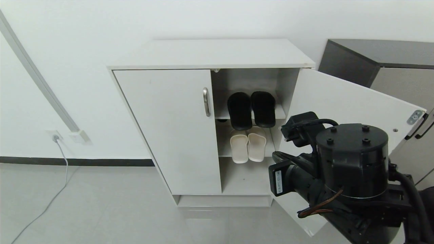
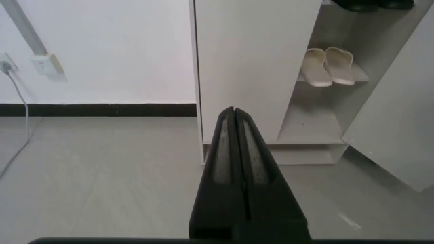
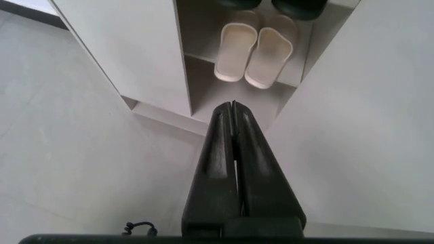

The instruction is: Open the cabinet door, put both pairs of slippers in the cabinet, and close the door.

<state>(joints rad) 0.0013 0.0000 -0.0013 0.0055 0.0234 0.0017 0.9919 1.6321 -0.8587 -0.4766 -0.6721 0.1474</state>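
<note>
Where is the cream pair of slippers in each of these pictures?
Head view: cream slippers on the lower shelf, under the black slippers.
Left wrist view: cream slippers on that shelf, beside the closed door.
Right wrist view: cream slippers on that shelf, ahead of the right gripper.
Shared landmark: the closed door.

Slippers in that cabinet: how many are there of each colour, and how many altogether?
black slippers: 2
cream slippers: 2
Total inside the cabinet: 4 slippers, which makes 2 pairs.
</note>
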